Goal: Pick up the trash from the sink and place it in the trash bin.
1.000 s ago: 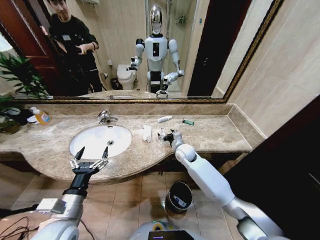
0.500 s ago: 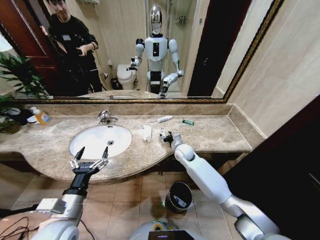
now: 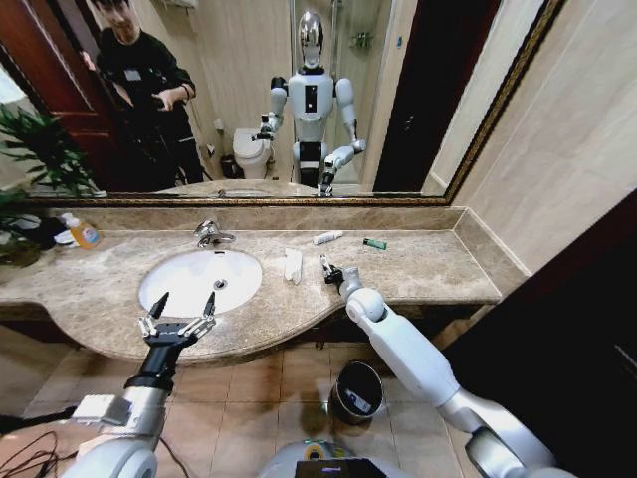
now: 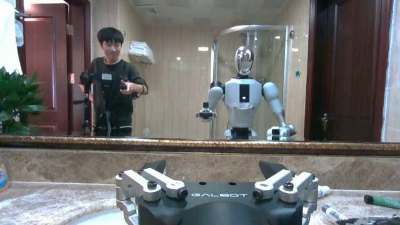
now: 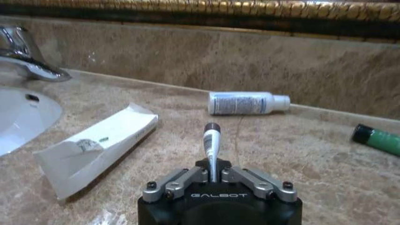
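My right gripper (image 3: 328,269) (image 5: 212,172) is over the marble counter right of the sink (image 3: 164,299) and is shut on a small white tube (image 5: 211,140) with a dark cap that sticks out between its fingers. A folded white tissue packet (image 3: 292,265) (image 5: 100,146) lies between the gripper and the basin. Farther back lie a white tube (image 3: 326,237) (image 5: 247,103) and a green stick (image 3: 374,243) (image 5: 378,139). The trash bin (image 3: 356,390) stands on the floor under the counter's edge. At the counter's front edge by the basin, my left gripper (image 3: 179,317) (image 4: 216,183) hangs open, holding nothing.
A chrome tap (image 3: 211,234) (image 5: 28,61) stands behind the basin. An orange-labelled soap bottle (image 3: 85,234) and a plant (image 3: 35,159) sit at the far left. A mirror runs along the wall behind the counter. A dark door is on the right.
My right gripper has moved down slightly and closed on the small tube. The left arm has not moved.
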Available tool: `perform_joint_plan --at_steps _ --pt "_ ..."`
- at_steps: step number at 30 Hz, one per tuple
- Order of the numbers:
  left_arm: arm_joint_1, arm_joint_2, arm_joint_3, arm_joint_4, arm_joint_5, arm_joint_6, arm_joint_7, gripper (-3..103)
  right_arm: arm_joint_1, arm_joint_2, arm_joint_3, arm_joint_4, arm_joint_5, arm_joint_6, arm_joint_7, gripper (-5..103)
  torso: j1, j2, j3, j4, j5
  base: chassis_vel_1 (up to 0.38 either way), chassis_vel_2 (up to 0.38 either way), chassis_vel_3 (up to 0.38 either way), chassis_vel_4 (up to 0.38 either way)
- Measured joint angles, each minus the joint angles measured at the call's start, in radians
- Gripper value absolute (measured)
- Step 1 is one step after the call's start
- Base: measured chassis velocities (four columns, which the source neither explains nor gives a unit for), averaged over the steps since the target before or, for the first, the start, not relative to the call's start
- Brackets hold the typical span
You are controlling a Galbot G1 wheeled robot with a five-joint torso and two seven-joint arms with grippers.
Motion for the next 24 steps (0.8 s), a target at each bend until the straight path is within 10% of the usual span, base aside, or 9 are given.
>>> perform_joint_plan --at_steps 9,24 --pt "0.0 0.0 0.0 0.0 0.0 0.0 0.0 100 -0.083 -0.06 0.062 0.184 0.02 -0.013 -0.001 3 0.0 0.0 0.0 0.0001 0.0002 0.0 0.0 0.0 0.0" --pt "0.0 0.0 0.0 0.0 0.0 0.0 0.0 100 -0.513 -0.207 0.371 0.488 0.13 0.115 -0.269 3 0.0 0.0 0.0 0.0 0.0004 0.0 0.0 0.0 0.0"
